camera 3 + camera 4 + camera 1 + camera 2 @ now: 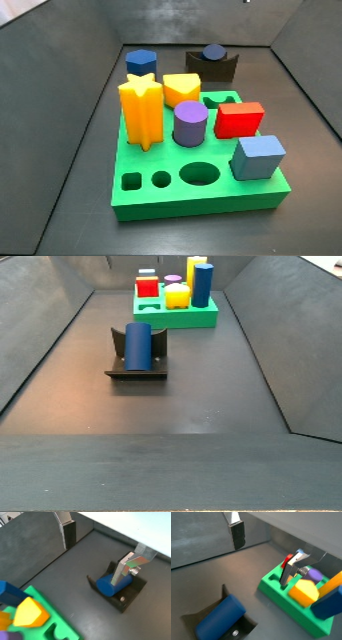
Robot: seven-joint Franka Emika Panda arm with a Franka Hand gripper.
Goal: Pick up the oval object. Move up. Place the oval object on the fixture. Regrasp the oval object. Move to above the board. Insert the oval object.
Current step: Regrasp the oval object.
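Wrist views first: the gripper hangs with its jaws spread wide and nothing between them, so it is empty-handed. One of its silver fingers crosses in front of the oval object in that picture. I cannot tell whether it touches. The deep blue peg sits toward that finger's side, not centred between the two plates. Neither side view catches the gripper at all, so its height over the peg cannot be read; my guess is that it stands well clear above.

Outward now. The oval object is resting on the fixture, propped against the dark bracket on the grey floor. A side view shows it tilted rather than lying flat.

Score so far, as I read it: pick-up done, lift done, the set-down on the fixture done. Left to play are the regrasp, the carry to above the board, and the insertion.

The green board lies apart from the fixture, carrying a yellow star piece and a purple cylinder among others, with open holes along one edge.
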